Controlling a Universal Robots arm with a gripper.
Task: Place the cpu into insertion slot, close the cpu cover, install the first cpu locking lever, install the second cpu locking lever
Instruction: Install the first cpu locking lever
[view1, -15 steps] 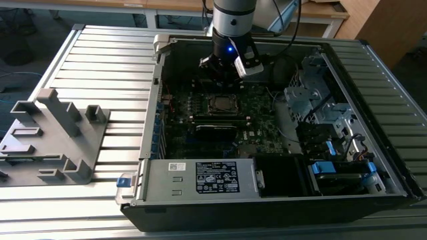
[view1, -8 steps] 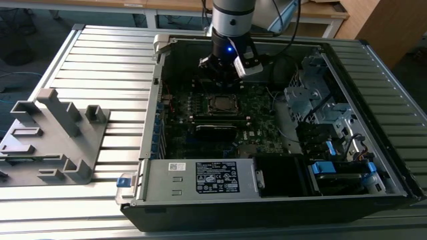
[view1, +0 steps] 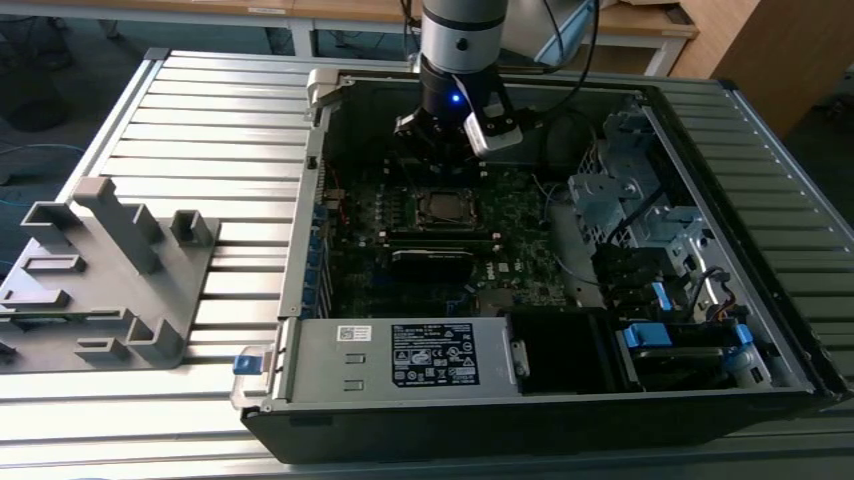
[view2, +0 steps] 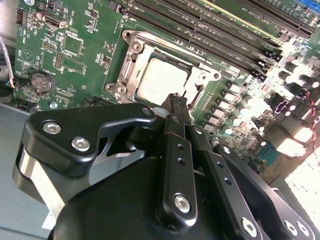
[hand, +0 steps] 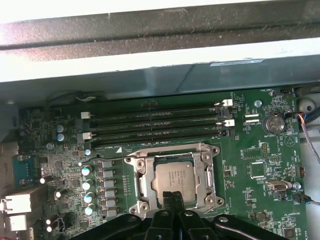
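Starting at the exterior view's left: a grey fixture (view1: 100, 270) stands on the slatted table (view1: 200, 100), well apart from the work. Next across is the open computer case (view1: 300, 250) with the motherboard (view1: 514, 215) flat inside, and I've got the arm hanging over its middle. The metal drive cages (view1: 627, 190) are off to that view's right.

On progress, I read the cpu (hand: 174, 176) as seated in its socket, silvery top showing square and level. The cpu cover (hand: 209, 170) looks folded down around it, with the chip visible through the cover's window. So I'd call the first two steps done. The locking levers I can't pick out well enough to say whether either is latched, so I'm counting those as open work.

The gripper (hand: 173, 199) has its jaws pressed together with nothing between them. In the second wrist view, its tip (view2: 175, 101) sits just beside the cpu's near edge, over the cover's rim. I can't tell whether it touches the metal.
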